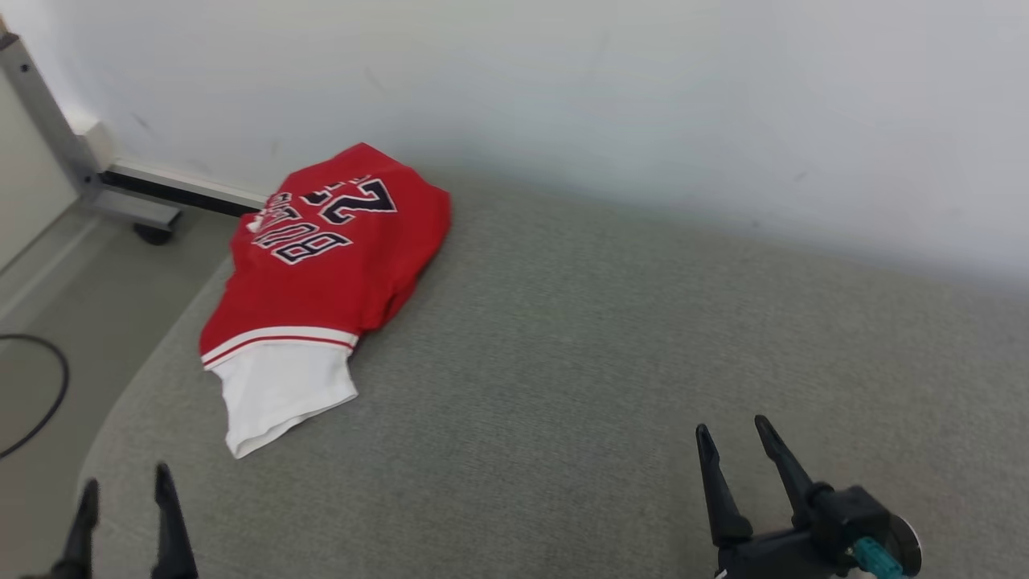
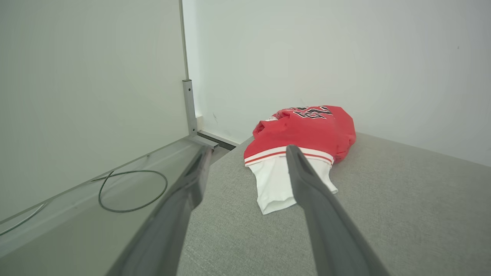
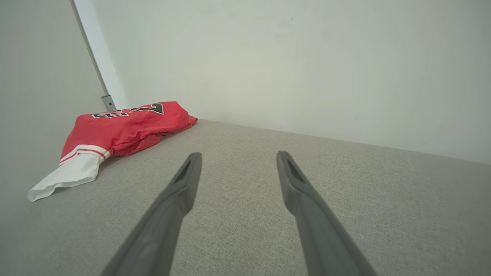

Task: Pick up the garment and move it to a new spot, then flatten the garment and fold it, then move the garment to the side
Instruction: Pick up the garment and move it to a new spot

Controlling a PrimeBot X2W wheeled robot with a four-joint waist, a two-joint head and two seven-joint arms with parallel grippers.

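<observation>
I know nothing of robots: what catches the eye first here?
The bright red garment, with dark lettering and a white part, lies bunched at the far left of the grey surface, by the wall. Nearer the camera, the left gripper and right gripper stand open, holding nothing.

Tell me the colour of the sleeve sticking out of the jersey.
White, below a red-and-white striped band; the sleeve shows best in the head view.

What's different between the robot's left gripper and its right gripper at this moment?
The left gripper hangs near the rounded edge of the grey surface, pointing at the garment; the right gripper hangs over bare surface, farther away. Seen along the left gripper's fingers the garment is straight ahead; along the right gripper's, off to the left. Both are open and empty.
</observation>
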